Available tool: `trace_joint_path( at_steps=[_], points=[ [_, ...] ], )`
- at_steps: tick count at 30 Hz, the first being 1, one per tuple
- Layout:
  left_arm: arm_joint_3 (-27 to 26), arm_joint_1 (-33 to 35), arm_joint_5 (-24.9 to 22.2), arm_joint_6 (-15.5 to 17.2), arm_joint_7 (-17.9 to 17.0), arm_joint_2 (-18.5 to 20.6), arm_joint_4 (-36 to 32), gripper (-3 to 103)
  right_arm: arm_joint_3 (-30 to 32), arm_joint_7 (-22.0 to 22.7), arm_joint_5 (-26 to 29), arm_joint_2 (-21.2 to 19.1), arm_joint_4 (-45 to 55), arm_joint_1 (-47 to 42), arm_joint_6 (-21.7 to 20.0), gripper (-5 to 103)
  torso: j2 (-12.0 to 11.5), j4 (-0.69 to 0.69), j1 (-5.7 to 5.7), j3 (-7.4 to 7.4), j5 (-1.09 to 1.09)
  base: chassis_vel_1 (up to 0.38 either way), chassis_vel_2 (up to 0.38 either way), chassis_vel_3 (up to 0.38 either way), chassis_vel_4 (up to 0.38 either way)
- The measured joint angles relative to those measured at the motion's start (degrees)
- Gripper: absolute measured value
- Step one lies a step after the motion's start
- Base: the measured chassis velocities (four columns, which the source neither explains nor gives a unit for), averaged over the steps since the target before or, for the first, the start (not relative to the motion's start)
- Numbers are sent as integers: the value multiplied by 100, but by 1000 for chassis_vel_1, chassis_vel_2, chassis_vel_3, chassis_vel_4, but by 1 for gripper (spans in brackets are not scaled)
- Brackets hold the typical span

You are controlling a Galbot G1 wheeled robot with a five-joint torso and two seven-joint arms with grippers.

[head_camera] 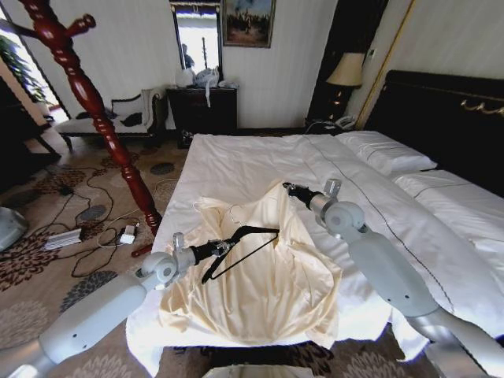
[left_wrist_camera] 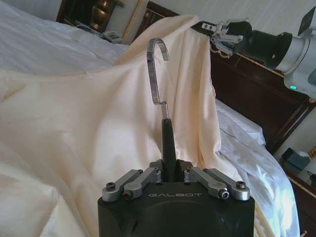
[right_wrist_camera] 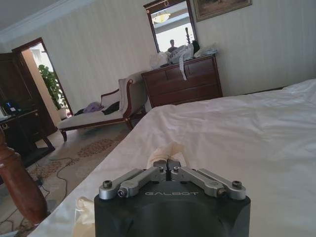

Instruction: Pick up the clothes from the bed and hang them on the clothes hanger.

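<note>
The clothes, a cream silky shirt (head_camera: 260,291), lie spread on the near left part of the bed (head_camera: 236,157). My right gripper (head_camera: 288,189) is shut on a fold of the shirt (right_wrist_camera: 165,149) and holds it raised in a peak above the duvet. My left gripper (head_camera: 223,248) is shut on one shoulder of the black clothes hanger (head_camera: 252,230), which hangs over the shirt. In the left wrist view the hanger's silver hook (left_wrist_camera: 157,74) stands up from my left gripper (left_wrist_camera: 168,170) in front of the lifted fabric (left_wrist_camera: 74,123), with my right gripper (left_wrist_camera: 222,35) beyond.
A dark-red wooden coat stand (head_camera: 102,118) rises left of the bed. Cables and a power strip (head_camera: 63,239) lie on the carpet beside it. A dresser (head_camera: 203,110) and a chaise (head_camera: 110,118) stand at the far wall. Pillows (head_camera: 386,150) and a black headboard (head_camera: 449,118) are on the right.
</note>
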Motion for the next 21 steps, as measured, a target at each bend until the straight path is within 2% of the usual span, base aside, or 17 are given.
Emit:
trace_joint_path(
  at_steps=[7, 11, 21],
  points=[
    [157, -188, -4, 2, -38, -184, 42, 14, 0, 60, 112, 9, 115, -28, -62, 0, 0, 0, 0, 0, 0, 0, 0, 0, 0],
    [270, -410, -51, 3, -116, -423, 144, 14, 3, 109, 177, 37, 169, -140, -90, 0, 0, 0, 0, 0, 1, 0, 0, 0, 0],
    [252, -670, -144, 5, -158, -811, 428, 14, 18, 132, 116, -12, 349, -381, -137, 0, 0, -1, 0, 0, 1, 0, 0, 0, 0]
  ],
)
